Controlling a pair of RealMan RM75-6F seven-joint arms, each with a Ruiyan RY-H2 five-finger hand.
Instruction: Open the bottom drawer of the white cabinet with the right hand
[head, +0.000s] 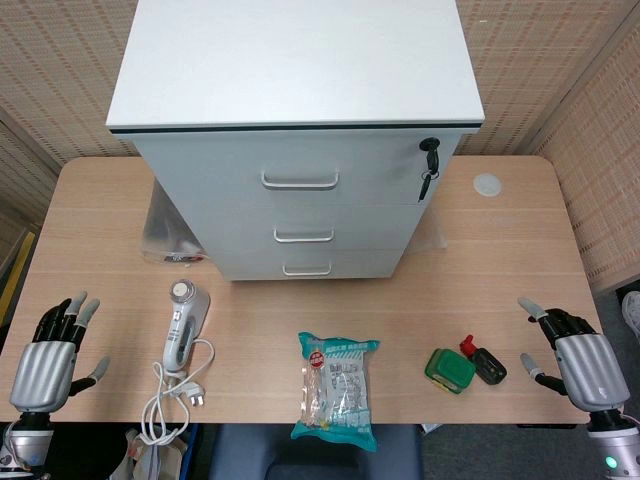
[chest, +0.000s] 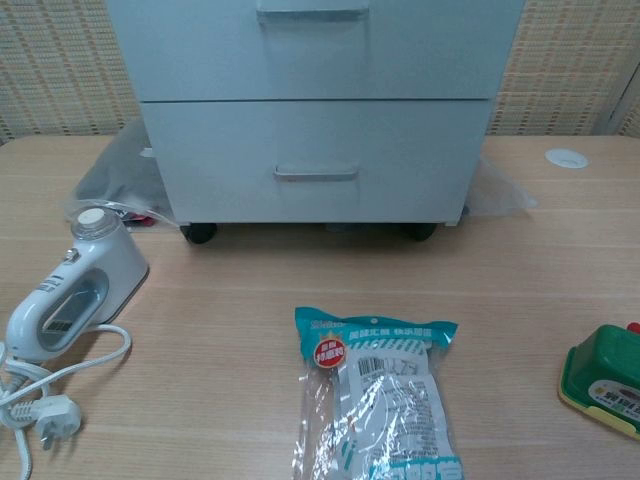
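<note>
The white cabinet (head: 300, 120) stands at the back middle of the table, all three drawers closed. Its bottom drawer (head: 308, 264) carries a small metal handle (head: 306, 270); in the chest view the bottom drawer (chest: 315, 160) and its handle (chest: 316, 174) sit just above the castors. My right hand (head: 575, 352) hovers over the table's front right corner, fingers spread, holding nothing, far from the cabinet. My left hand (head: 52, 352) hangs at the front left corner, fingers apart and empty. Neither hand shows in the chest view.
A white handheld appliance (head: 184, 325) with a coiled cord lies front left. A clear snack bag (head: 336, 390) sits front centre. A green box (head: 449, 370) and a small black and red item (head: 483, 360) lie near my right hand. A key (head: 429, 165) hangs from the cabinet's lock.
</note>
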